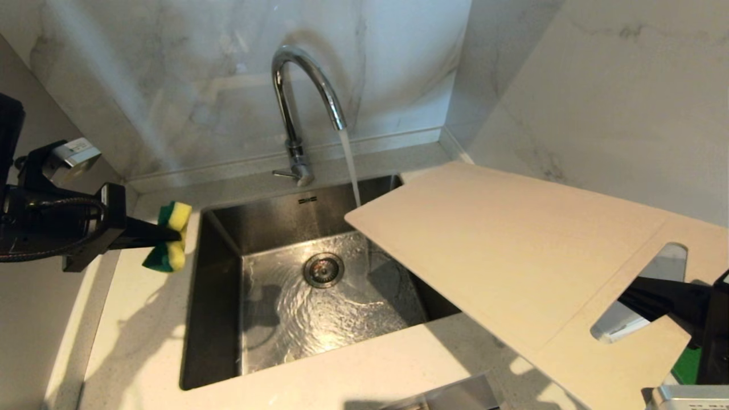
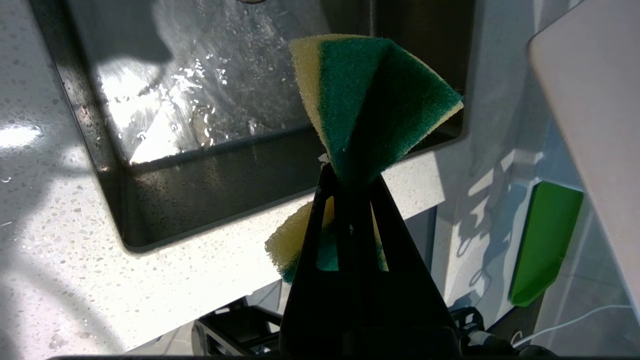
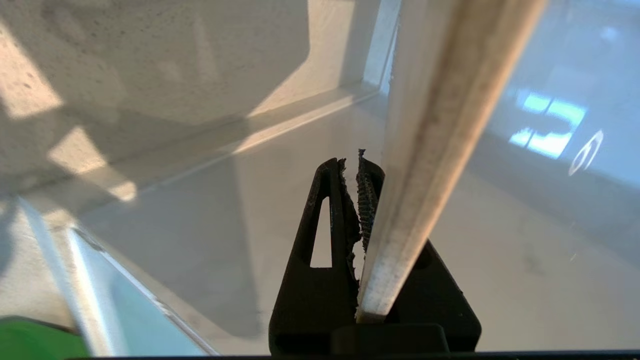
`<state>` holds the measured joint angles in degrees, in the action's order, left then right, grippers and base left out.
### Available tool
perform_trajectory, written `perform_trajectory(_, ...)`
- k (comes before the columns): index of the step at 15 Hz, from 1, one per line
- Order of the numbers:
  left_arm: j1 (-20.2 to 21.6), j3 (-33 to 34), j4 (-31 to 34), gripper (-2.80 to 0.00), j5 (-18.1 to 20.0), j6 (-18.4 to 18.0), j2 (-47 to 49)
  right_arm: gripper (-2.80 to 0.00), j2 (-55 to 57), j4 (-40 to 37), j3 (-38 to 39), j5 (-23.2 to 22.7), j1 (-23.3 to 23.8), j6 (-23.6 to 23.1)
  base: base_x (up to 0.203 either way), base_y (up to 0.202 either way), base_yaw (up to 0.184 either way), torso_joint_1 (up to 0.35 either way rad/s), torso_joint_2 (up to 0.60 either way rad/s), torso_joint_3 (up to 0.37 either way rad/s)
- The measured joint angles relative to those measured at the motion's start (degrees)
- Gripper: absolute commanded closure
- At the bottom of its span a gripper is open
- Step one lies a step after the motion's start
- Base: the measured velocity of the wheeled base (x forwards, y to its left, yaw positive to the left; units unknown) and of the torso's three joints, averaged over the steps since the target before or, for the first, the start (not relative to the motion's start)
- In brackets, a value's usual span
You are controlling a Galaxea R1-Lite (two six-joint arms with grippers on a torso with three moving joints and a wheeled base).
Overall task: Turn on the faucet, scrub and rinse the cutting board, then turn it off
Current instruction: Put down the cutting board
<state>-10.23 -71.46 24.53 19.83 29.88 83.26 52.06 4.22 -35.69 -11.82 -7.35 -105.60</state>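
Cream-white plastic cutting board (image 1: 512, 250), pinched at its handle end by the right end effector (image 3: 361, 200), slants towards the chrome faucet's (image 1: 296, 108) stream for wetting; the left end effector (image 2: 350, 185) squeezes a yellow-green sponge (image 2: 370, 100), ready to scrub.

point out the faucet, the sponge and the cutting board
faucet (image 1: 286, 114), head view, on the upright chrome neck
sponge (image 2: 370, 100), left wrist view, on its green scouring face
cutting board (image 1: 512, 239), head view, on its flat cream top

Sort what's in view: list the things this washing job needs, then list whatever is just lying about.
In use:
- faucet, running
- cutting board, gripped by the right claw
- sponge, pinched in the left claw
- sink

Lying about:
- green flat object beside the counter
- white cable
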Motion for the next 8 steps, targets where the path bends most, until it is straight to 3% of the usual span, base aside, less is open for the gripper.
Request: perform_trajectory(8,-0.1,0.5,-0.1,0.00,0.0,-0.3,2.5,0.00,10.3,19.7,11.7,4.6,0.1,6.3,0.000,0.000,0.000,0.000,0.00,0.000)
